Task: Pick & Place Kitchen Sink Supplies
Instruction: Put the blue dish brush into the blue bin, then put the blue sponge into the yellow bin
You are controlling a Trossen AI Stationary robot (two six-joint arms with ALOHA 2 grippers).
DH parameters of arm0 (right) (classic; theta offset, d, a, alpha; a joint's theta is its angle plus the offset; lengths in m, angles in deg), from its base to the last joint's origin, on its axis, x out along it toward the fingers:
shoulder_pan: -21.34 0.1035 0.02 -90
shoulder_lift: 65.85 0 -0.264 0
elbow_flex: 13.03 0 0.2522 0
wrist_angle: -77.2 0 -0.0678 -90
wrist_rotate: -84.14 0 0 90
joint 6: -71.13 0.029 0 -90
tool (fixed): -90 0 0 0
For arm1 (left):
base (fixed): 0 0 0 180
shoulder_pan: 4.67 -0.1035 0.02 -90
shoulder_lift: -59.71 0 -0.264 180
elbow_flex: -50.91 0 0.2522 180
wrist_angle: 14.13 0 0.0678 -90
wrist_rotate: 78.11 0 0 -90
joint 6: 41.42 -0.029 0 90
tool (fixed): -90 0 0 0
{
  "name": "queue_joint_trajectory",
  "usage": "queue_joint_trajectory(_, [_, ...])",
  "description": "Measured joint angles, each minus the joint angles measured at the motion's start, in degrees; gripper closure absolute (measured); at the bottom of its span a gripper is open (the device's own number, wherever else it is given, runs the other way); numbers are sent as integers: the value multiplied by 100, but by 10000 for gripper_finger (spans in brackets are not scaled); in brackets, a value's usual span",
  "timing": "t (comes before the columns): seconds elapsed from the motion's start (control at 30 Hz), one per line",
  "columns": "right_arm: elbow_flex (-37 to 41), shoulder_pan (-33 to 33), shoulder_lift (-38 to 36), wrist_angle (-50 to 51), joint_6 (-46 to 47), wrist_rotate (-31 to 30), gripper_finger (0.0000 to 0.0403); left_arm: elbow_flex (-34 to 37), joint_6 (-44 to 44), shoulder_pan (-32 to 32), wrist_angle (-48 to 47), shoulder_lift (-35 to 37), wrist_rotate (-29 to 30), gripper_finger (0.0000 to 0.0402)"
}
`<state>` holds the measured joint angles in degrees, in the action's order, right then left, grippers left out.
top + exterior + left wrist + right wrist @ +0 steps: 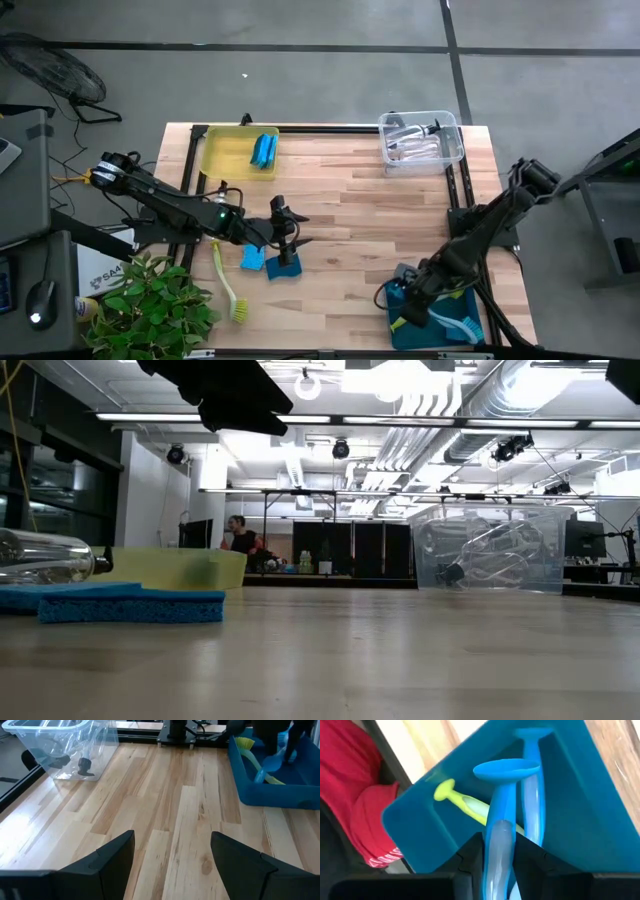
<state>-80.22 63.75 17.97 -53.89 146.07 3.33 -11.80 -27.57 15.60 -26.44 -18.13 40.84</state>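
1. High view: my right gripper [412, 296] is at about 5 o'clock on the table [380, 220], down in the teal bin [470, 335].
2. Right wrist view shows its jaws narrow and clamped on the handle of a blue dish brush [501, 820]. The handle's cupped end points into the bin, beside a second blue brush [534, 795] and a yellow-green brush [465, 802] already lying there.
3. My left gripper [285, 238] hovers a little left of the table's middle with its jaws wide and nothing between them. Left wrist view confirms only bare wood in the gap.
4. Just under and beside it lie two blue sponges [268, 262]. Another yellow-green brush [228, 285] lies close by towards the plant [150, 310].
5. The yellow bin [215, 160] at 11 o'clock holds more blue sponges [264, 149]. The clear bin [455, 150] at 1 o'clock holds clear bottles [410, 140].
6. Handling, my judgement: the brush is light, stiff plastic with a smooth handle that could pivot in a pinch. I'd grip it mid-handle and across the flat.
7. Sponges are soft and light and will squash, so I'd take them across the short sides with a shallow squeeze.
8. Bottles are round and slick, so I'd grab them at the neck or mid-body.
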Motion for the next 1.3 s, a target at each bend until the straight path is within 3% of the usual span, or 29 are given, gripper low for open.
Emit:
queue_joint_trajectory(0.8, [-1,1,132,-13,-330,-277,277,0,105,0,4,0,-4,145])
queue_joint_trajectory(1.3, [-7,0,-52,122,-452,52,237,0,188,1,-115,3,-96,145])
